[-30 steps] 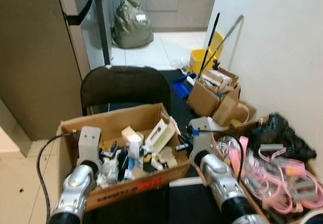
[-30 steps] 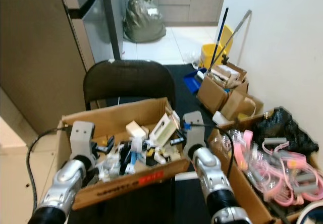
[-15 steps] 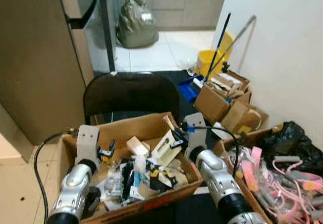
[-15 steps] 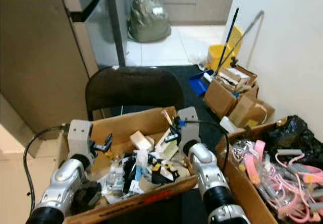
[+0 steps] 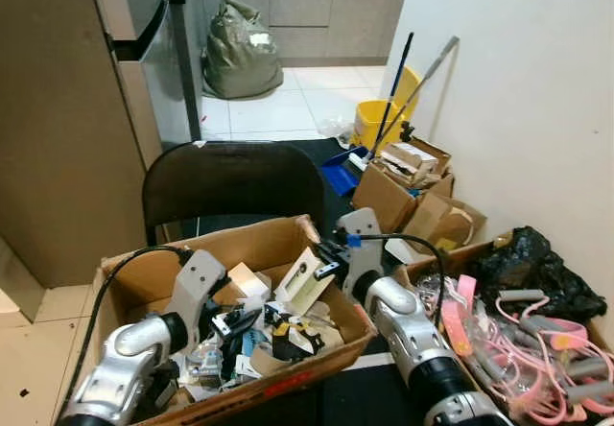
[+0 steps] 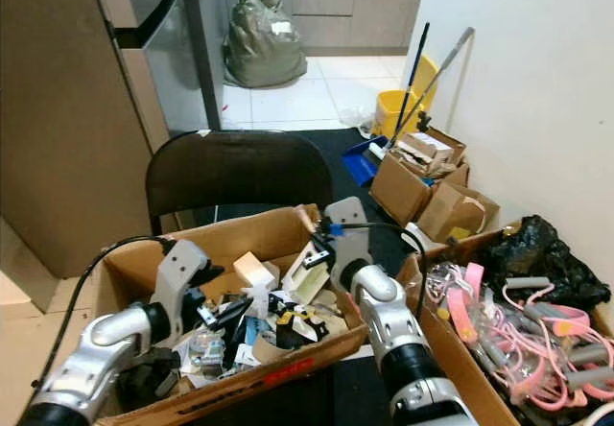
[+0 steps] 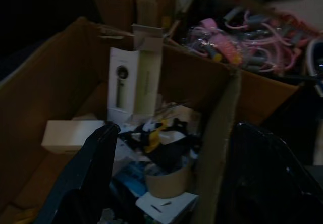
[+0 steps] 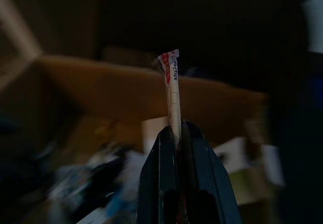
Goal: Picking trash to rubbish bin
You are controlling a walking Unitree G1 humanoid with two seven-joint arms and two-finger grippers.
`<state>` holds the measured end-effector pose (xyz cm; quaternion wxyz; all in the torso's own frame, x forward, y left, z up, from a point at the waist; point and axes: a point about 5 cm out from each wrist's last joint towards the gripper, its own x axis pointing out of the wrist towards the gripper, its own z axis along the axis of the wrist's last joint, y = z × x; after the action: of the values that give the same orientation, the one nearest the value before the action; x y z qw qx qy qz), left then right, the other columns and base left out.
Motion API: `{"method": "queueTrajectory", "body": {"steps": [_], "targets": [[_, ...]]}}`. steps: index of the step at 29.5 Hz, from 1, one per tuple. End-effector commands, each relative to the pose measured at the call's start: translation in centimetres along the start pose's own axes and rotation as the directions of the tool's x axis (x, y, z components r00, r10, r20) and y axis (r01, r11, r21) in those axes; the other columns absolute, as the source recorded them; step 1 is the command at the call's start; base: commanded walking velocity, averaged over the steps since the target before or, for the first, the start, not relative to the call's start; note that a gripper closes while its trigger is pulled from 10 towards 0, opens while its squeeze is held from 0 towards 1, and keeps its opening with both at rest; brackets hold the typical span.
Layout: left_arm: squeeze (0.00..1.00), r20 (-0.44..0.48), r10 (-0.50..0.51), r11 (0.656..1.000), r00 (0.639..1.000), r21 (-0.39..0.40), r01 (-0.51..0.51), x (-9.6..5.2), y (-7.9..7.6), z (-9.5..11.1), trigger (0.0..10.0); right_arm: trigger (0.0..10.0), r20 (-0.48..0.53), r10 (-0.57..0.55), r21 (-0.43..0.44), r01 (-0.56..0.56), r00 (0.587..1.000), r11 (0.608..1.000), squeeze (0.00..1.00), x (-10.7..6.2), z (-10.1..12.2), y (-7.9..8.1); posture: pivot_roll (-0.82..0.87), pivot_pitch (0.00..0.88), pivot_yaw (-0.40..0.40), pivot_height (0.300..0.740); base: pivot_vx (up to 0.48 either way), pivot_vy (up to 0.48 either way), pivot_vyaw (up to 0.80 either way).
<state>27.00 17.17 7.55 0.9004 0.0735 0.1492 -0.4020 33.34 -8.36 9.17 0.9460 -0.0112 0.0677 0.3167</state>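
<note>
Compared with half a second ago, the view has swung slightly, and the left arm now reaches further over the cardboard box (image 5: 288, 244), with its elbow bent inward. The right arm sits much as before at the box's right wall.

The right end effector (image 8: 174, 133) has its two black fingers pressed together, pinching a thin paper-wrapped stick (image 8: 171, 90) with red print at its tip. The stick points up and away from the fingers, above the box's contents. The left end effector (image 5: 233, 321) hovers low over the clutter in the box; its wrist view shows one black finger (image 7: 88, 171) to one side and a dark shape on the other, with a wide gap between, so it looks spread.

One open cardboard box sits on one black folding chair (image 5: 230, 181). Inside lie many small scraps, among them one tall white carton (image 7: 133, 77) and one small white box (image 7: 73, 135). To the right, a second box holds pink and grey cables (image 5: 537, 335). Further back stand one yellow bucket (image 5: 376, 119) and one grey-green rubbish bag (image 5: 240, 52).
</note>
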Motion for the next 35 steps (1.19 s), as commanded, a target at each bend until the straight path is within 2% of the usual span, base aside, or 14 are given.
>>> {"method": "queueTrajectory", "body": {"steps": [1,4,6,10,15,16,20,24,28,35], "targets": [[0.0,-0.025,-0.03,1.0,0.999,-0.006,0.029,-0.3,-0.3,-0.2,10.0,10.0,-0.014,0.072,0.001,-0.072,0.997,0.997,0.0,0.3,0.0,1.0,-0.02,0.057,-0.044,0.74,0.0,0.0,0.0],[0.0,-0.03,-0.036,0.999,0.999,-0.01,0.036,-0.4,-0.4,-0.3,10.0,10.0,0.011,0.16,0.034,-0.161,0.987,0.986,0.0,0.5,0.2,2.2,-0.02,0.056,-0.047,0.74,0.0,0.0,0.0],[0.0,-0.032,-0.043,0.999,0.999,-0.019,0.043,-0.5,-0.5,-0.3,10.0,10.0,0.037,0.219,0.027,-0.22,0.975,0.975,0.0,0.7,0.6,3.1,-0.02,0.056,-0.047,0.74,0.0,0.0,0.0],[0.0,-0.04,-0.04,0.999,0.998,-0.021,0.039,-0.6,-0.5,-0.2,10.0,10.0,0.047,0.253,-0.009,-0.253,0.966,0.968,0.0,1.0,0.7,3.9,-0.02,0.056,-0.048,0.74,0.0,0.0,0.0],[0.0,-0.06,-0.037,0.999,0.998,-0.018,0.036,-0.6,-0.4,-0.2,10.0,10.0,0.017,0.199,-0.055,-0.198,0.98,0.979,0.0,2.0,0.5,3.8,-0.02,0.055,-0.049,0.74,0.0,0.0,0.0],[0.0,-0.072,0.002,1.0,0.997,0.019,-0.001,-0.5,0.0,-0.4,10.0,10.0,-0.02,0.136,-0.095,-0.138,0.99,0.986,0.0,2.7,0.4,3.4,-0.02,0.059,-0.055,0.74,0.0,0.0,0.0],[0.0,-0.073,0.024,0.999,0.997,0.032,-0.022,-0.4,0.2,-0.4,10.0,10.0,-0.031,0.125,-0.108,-0.127,0.992,0.986,0.0,2.8,0.4,3.3,-0.02,0.059,-0.055,0.74,0.0,0.0,0.0],[0.0,-0.052,0.059,0.998,0.997,0.03,-0.057,-0.1,0.3,-0.1,10.0,10.0,-0.04,0.053,-0.141,-0.058,0.998,0.988,0.0,3.3,0.9,2.8,-0.02,0.083,-0.071,0.74,0.0,0.0,0.0],[0.0,-0.045,0.086,0.995,0.995,0.056,-0.084,-0.2,0.1,0.3,10.0,10.0,-0.037,0.002,-0.109,-0.006,0.999,0.994,0.0,3.9,1.4,2.4,-0.01,0.134,-0.1,0.74,0.0,0.0,0.0],[0.0,-0.036,0.085,0.995,0.996,0.049,-0.083,-0.6,-0.3,0.4,10.0,10.0,-0.019,-0.009,-0.086,0.007,1.0,0.996,0.0,4.4,1.6,3.0,0.0,0.175,-0.1,0.74,0.0,0.0,0.0]]}}
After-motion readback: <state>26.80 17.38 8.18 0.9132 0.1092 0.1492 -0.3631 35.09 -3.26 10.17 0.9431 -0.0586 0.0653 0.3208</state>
